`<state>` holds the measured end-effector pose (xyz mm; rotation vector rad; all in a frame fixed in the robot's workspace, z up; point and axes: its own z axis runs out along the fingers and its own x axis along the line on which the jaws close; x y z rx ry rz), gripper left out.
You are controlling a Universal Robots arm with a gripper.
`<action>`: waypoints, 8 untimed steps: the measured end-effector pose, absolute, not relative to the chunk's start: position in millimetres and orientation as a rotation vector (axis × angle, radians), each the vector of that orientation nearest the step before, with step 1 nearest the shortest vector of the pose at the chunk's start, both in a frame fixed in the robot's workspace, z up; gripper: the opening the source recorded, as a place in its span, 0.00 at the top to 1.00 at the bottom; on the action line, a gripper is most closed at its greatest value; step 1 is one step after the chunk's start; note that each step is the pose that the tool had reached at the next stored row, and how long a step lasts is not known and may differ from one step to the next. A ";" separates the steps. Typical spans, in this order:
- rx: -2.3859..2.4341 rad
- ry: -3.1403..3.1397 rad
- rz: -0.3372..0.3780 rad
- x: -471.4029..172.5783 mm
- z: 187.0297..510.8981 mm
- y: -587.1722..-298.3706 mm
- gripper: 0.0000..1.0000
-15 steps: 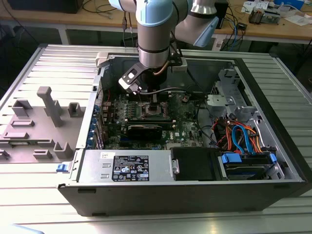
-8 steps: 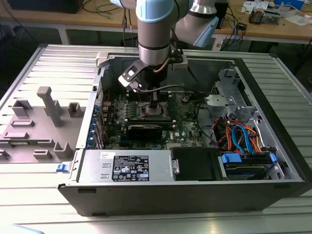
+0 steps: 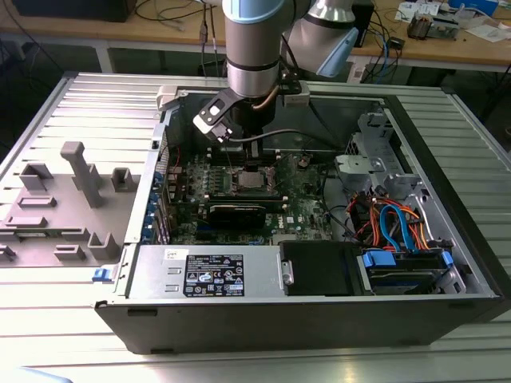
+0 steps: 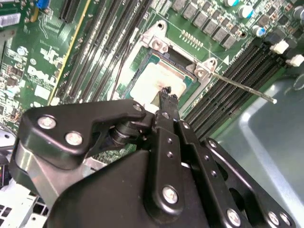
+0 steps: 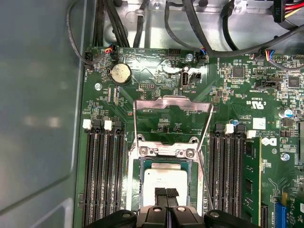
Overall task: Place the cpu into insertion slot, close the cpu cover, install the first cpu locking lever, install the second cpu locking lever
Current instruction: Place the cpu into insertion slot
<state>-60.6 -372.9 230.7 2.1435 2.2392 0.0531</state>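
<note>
Exterior view: one arm (image 3: 254, 48), with one gripper (image 3: 252, 162) down inside one open case (image 3: 447, 239) on a ribbed table (image 3: 239, 363). One grey fixture (image 3: 76, 187) on the table beside the case, at the exterior view's left. Gripper over the middle of the board (image 3: 307, 203).

Counted on the board in the first wrist view: one cpu (image 5: 165, 176), one slot (image 5: 164, 151), one cover (image 5: 173, 104), one coin cell (image 5: 120, 74), and four white clips (image 5: 108, 125) at the memory slots (image 5: 102, 180), two to each side of the slot.

Cpu seated flat in the slot, silver top up. Cover standing open, off the cpu, at the slot edge away from the gripper, toward the coin cell.

Added by the second wrist view: one thin lever (image 4: 242, 88) sticking out from a slot corner, slanting over the memory slots, unlatched. Second lever not told apart with certainty from the cover's side bars.

Fingers (image 5: 161, 194) pressed together, nothing gripped between them. Fingertips directly above the cpu, over its edge nearest the gripper body in both wrist views; contact with the cpu top not determinable.
</note>
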 end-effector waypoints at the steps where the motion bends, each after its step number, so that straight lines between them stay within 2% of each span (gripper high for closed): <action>1: 2.144 2.239 0.053 -60.6 230.7 -373.0 0.89; 8: 2.173 2.210 0.052 -60.2 230.6 -373.0 0.89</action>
